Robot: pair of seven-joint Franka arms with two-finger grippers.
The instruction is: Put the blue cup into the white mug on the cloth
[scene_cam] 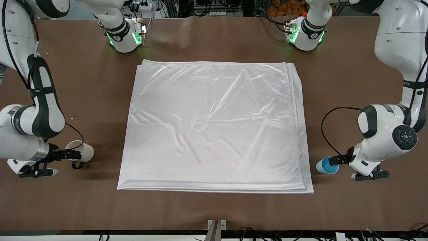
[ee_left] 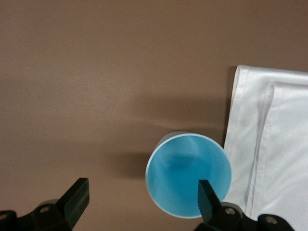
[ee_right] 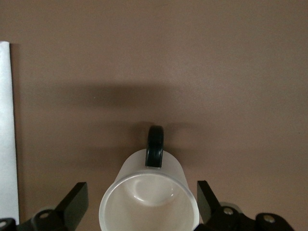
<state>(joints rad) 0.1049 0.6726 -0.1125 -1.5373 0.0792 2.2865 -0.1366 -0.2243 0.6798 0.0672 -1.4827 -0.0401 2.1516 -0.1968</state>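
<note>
The white mug (scene_cam: 85,151) stands on the brown table beside the cloth (scene_cam: 214,127), toward the right arm's end. My right gripper (scene_cam: 71,154) is open, with a finger on each side of the mug (ee_right: 149,202); the black handle (ee_right: 155,146) points away from the gripper. The blue cup (scene_cam: 326,165) stands on the table beside the cloth's near corner, toward the left arm's end. My left gripper (scene_cam: 336,160) is open at the cup (ee_left: 188,175). One of its fingers (ee_left: 207,195) is over the cup's opening and the other is well clear of it.
The cloth lies flat in folded layers across the middle of the table, and its edge shows in the left wrist view (ee_left: 279,144) and the right wrist view (ee_right: 5,130). Bare brown table (scene_cam: 214,207) surrounds it.
</note>
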